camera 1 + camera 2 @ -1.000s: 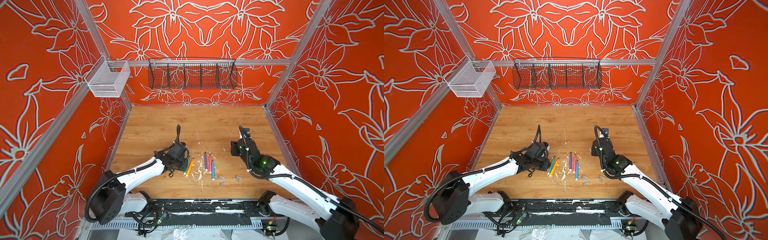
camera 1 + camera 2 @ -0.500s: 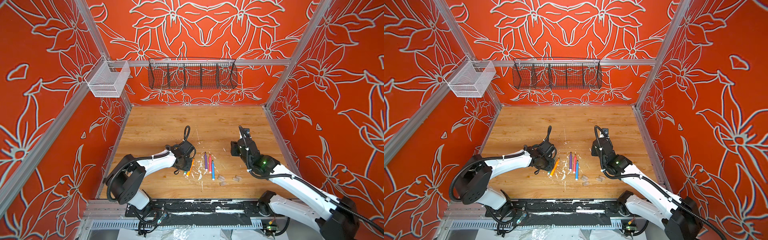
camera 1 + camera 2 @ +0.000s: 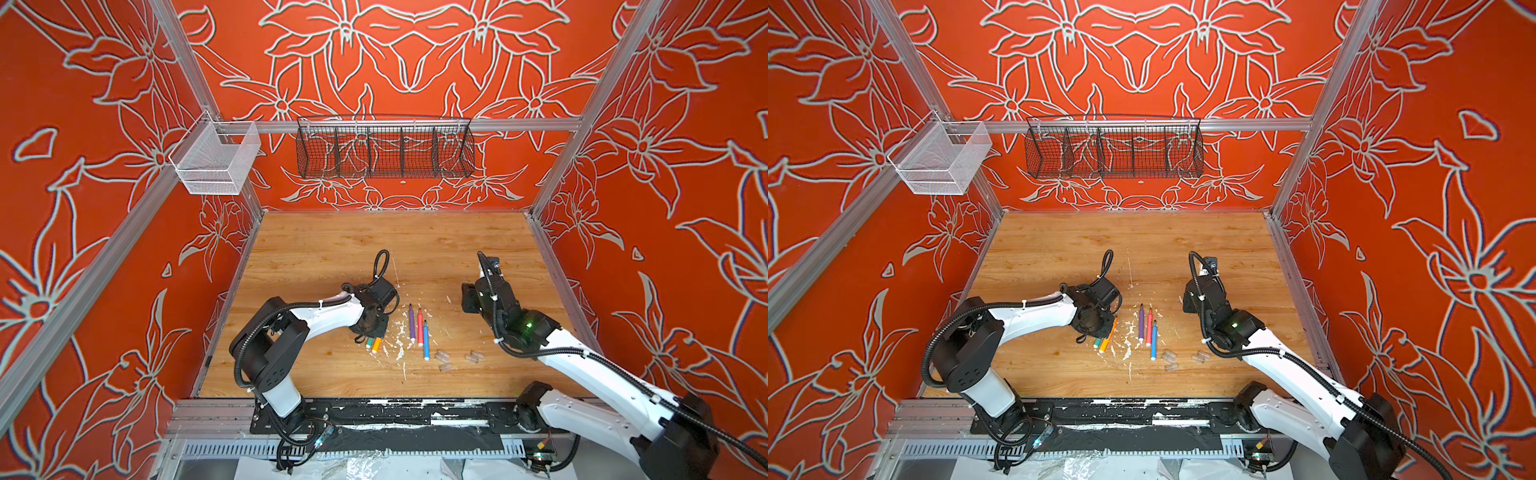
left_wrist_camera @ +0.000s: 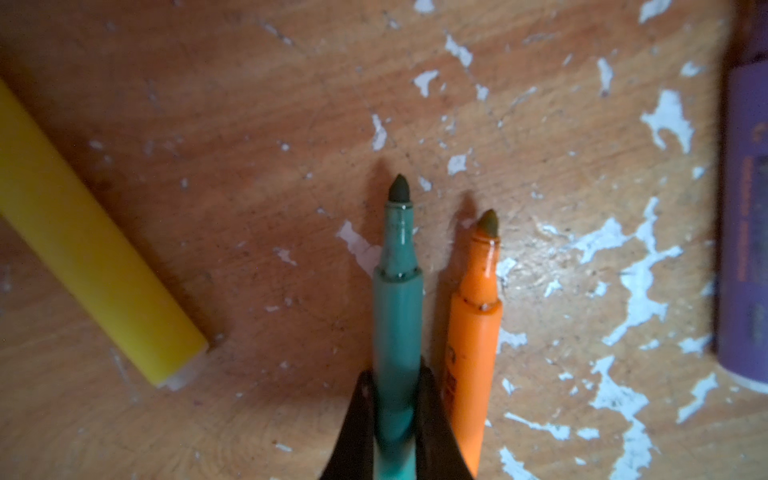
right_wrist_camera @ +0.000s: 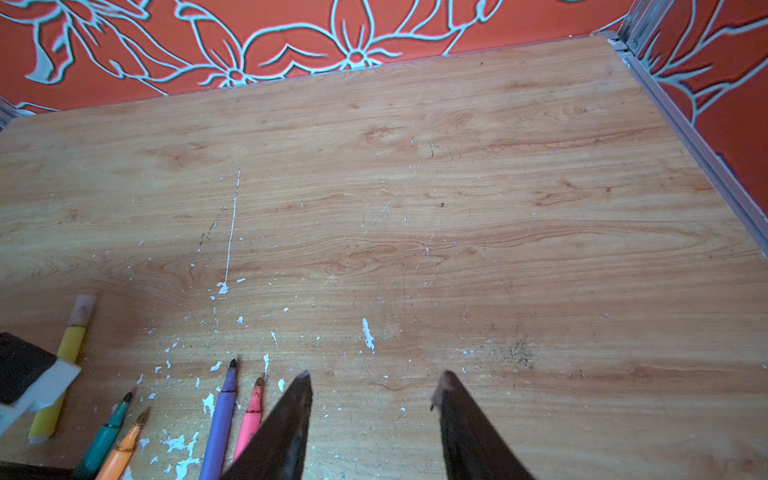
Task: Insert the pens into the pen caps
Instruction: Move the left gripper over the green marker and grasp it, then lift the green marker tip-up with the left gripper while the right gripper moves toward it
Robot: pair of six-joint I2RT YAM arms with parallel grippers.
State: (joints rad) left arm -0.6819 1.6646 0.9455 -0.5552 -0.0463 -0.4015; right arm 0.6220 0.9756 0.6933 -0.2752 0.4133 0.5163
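Clamping the green pen by its barrel, the left claw was clenched, one dark finger on each side. The pen's long axis ran in line with the claw, its pointed tip aimed straight ahead of the fingers, low over the counter. The orange pen lay just beside one finger, nearly parallel, its tip aimed the same way but a little short of the green tip. On the claw's other side, apart from it, the yellow pen lay slanted, blunt end nearer the claw; the right wrist view showed a cloudy cap over its far end. The right claw was released, fingers spread above bare wood. Beside it, toward the left claw, the purple pen and pink pen lay side by side, tips pointing ahead. In a top view the blue pen lay parallel to them, and several loose clear caps sat at the near side of the counter.
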